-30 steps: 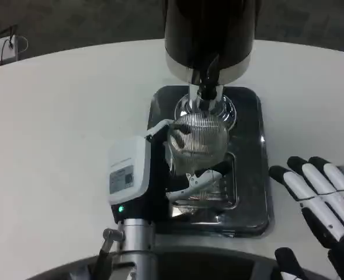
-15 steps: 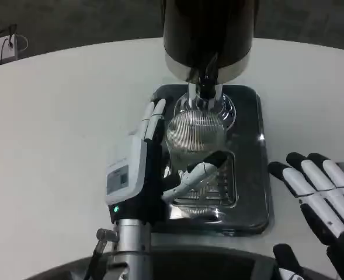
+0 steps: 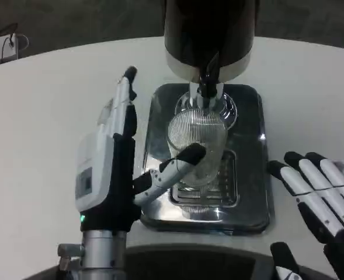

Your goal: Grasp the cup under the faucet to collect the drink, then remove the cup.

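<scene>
Standing at frame centre under the faucet (image 3: 208, 79), the cup (image 3: 196, 146) was unheld; left robot hand (image 3: 122, 163) spread wide beside it, right robot hand (image 3: 320, 198) spread wide at lower right.

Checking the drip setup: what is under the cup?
The ribbed clear cup stands on a shiny metal drip tray, over its slotted grate. The cup covers the grate's middle, and whatever lies beneath the grate cannot be seen.
</scene>
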Robot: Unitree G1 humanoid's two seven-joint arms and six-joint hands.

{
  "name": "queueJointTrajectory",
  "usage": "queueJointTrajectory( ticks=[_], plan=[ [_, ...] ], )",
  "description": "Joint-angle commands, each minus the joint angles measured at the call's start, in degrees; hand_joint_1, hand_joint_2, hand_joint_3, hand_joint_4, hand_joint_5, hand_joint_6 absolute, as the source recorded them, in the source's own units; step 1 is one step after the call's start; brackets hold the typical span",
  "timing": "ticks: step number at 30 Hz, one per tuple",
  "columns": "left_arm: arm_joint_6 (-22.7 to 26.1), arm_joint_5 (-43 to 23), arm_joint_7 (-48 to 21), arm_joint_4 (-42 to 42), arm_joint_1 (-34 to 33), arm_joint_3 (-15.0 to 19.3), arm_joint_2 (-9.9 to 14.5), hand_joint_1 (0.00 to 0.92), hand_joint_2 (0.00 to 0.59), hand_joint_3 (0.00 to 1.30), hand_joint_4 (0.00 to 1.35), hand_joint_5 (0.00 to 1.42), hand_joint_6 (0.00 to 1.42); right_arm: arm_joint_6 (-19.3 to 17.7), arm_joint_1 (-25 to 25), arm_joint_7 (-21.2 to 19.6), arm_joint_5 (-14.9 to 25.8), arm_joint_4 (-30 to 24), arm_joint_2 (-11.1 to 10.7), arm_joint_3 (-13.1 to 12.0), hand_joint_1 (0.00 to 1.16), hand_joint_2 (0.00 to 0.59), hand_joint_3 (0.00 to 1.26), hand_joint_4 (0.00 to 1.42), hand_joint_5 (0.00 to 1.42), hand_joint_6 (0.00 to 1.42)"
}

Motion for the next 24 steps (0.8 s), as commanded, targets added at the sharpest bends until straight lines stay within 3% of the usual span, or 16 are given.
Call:
queueJointTrajectory(
  ticks=[1, 14, 24],
  plan=[
    [2.4, -4.1, -8.6, -9.9, 2.6, 1.7, 0.4, 0.0, 0.071, 0.0, 0.0, 0.01, 0.0, 0.2, 0.3, -0.1, 0.3, 0.9, 0.1, 0.0, 0.25, 0.545, 0.09, 0.04, 0.04, 0.07],
    [17.2, -9.0, -28.6, -32.0, -0.2, 1.0, -2.9, 0.0, 0.127, 0.0, 0.0, 0.0, 0.0, 0.2, -1.3, 0.0, 0.7, 2.3, -0.2, 0.7, 0.25, 0.545, 0.09, 0.04, 0.04, 0.07],
    [19.5, -11.0, -33.3, -34.1, -2.8, 1.4, -3.9, 0.0, 0.149, 0.0, 0.0, 0.0, 0.0, 0.1, -1.0, 0.1, 0.7, 2.3, 0.0, 1.3, 0.25, 0.545, 0.09, 0.04, 0.04, 0.07]
  ],
)
